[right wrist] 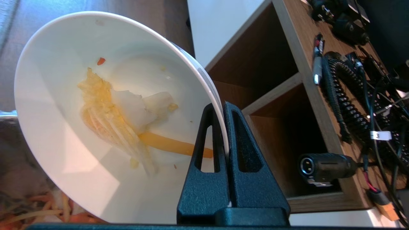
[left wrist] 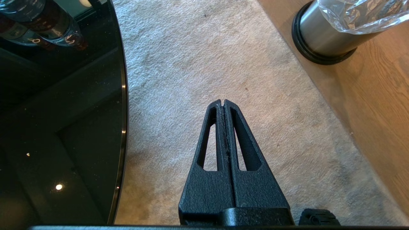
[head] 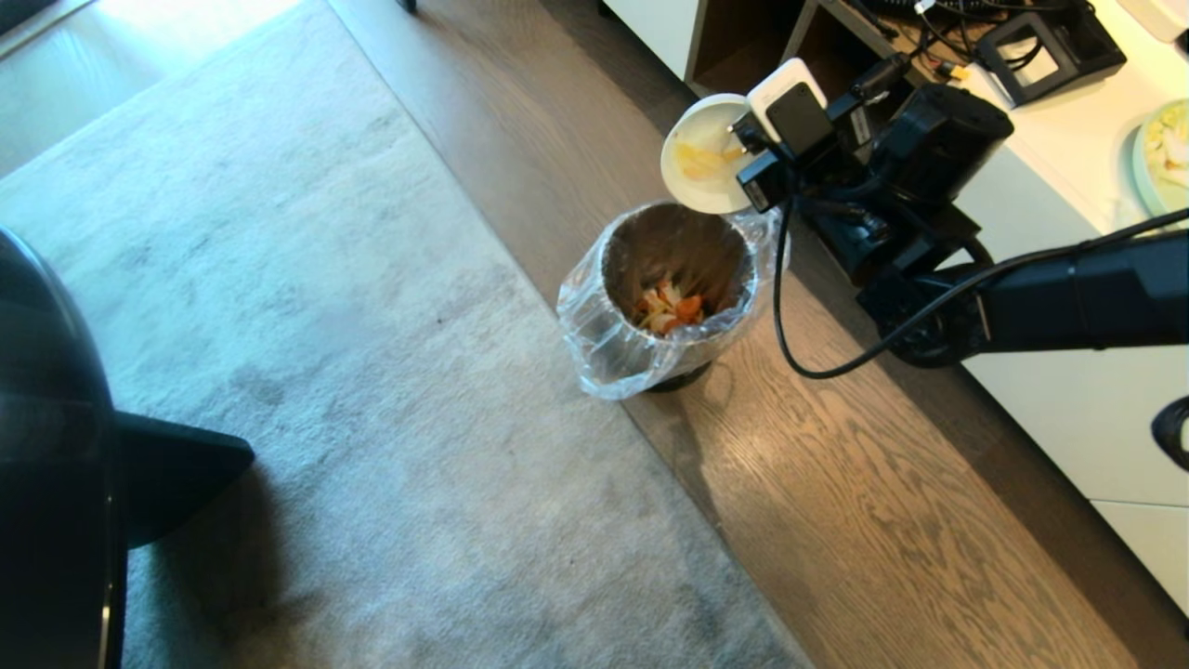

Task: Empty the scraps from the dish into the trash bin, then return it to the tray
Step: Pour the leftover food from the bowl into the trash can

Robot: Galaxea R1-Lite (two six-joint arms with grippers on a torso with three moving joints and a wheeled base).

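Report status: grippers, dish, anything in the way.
Right gripper shut on dish rim, dish tipped over trash bin. Scraps in bin, some stuck in dish. Left gripper shut, idle over carpet. Nothing in the way.

White dish [right wrist: 64, 153] with yellow-orange smears; orange, yellow, white scraps [head: 671, 308] in brushed-metal bin [head: 650, 358], clear liner; grey rug [head: 325, 372]; black grippers [right wrist: 222, 107].

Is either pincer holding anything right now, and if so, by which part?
The right pincer is clamped on the dish by its rim, one finger inside and one outside, tipped over the trash bin. The left pincer is shut on nothing.
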